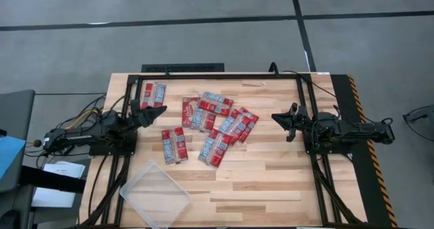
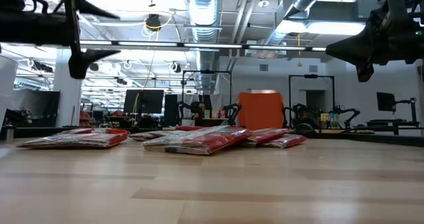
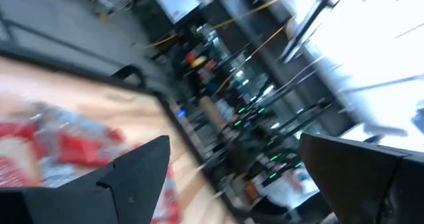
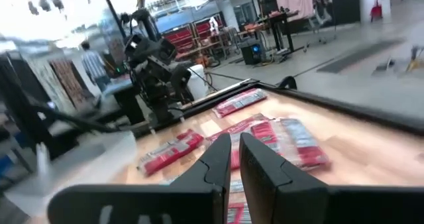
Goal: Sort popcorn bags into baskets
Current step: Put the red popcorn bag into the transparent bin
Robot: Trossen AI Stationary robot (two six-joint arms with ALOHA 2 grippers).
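While clear tray (image 1: pixel 157 193) lies bare at desk (image 1: pixel 271 181) near-left corner, no sorting judged done. Popcorn bags (image 1: pixel 215 124) all lie scattered on desk, outside tray. Left gripper (image 1: pixel 157 111) raised beside bags, fingers spread wide, nothing held. Right gripper (image 1: pixel 283 120) raised at right, fingers nearly closed, nothing held.

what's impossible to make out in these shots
- Exact count of popcorn bags: high view, they overlap in the pile.
- Print on the bags: too small in every view.
- Clear tray: missing from the low view.
- Left wrist view: motion blur smears everything past the left gripper.
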